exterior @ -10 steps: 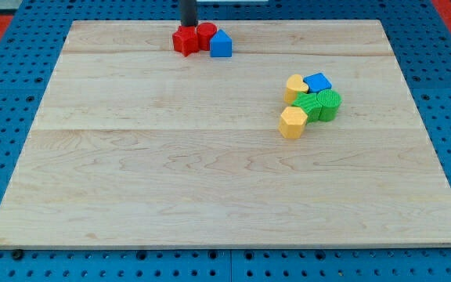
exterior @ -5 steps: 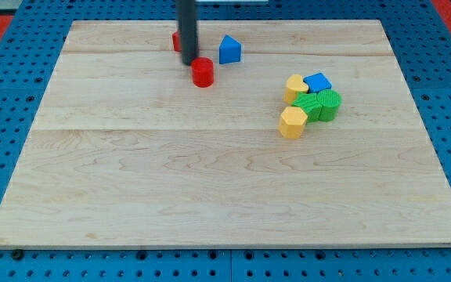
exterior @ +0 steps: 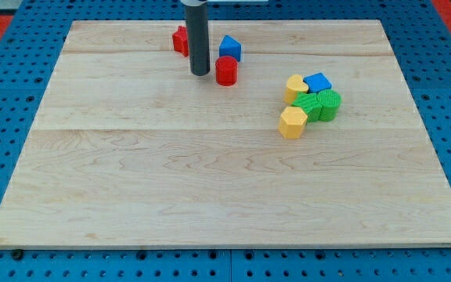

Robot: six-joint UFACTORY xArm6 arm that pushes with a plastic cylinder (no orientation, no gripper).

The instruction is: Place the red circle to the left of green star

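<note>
The red circle [exterior: 225, 70] stands on the wooden board near the view's top centre. My tip [exterior: 200, 73] is just to its left, close beside it. The green star [exterior: 309, 105] lies at the view's right in a tight cluster, well to the right of the red circle and a little lower. A green round block [exterior: 329, 104] touches the star's right side.
A red block [exterior: 181, 40] sits behind the rod at the top. A blue block [exterior: 229, 48] stands just above the red circle. A yellow heart [exterior: 295, 86], a blue block [exterior: 317, 82] and a yellow hexagon [exterior: 292, 122] crowd around the green star.
The red circle was pushed out from between the red and blue blocks, first downward, then to the right. My tip moved down and right with it.
</note>
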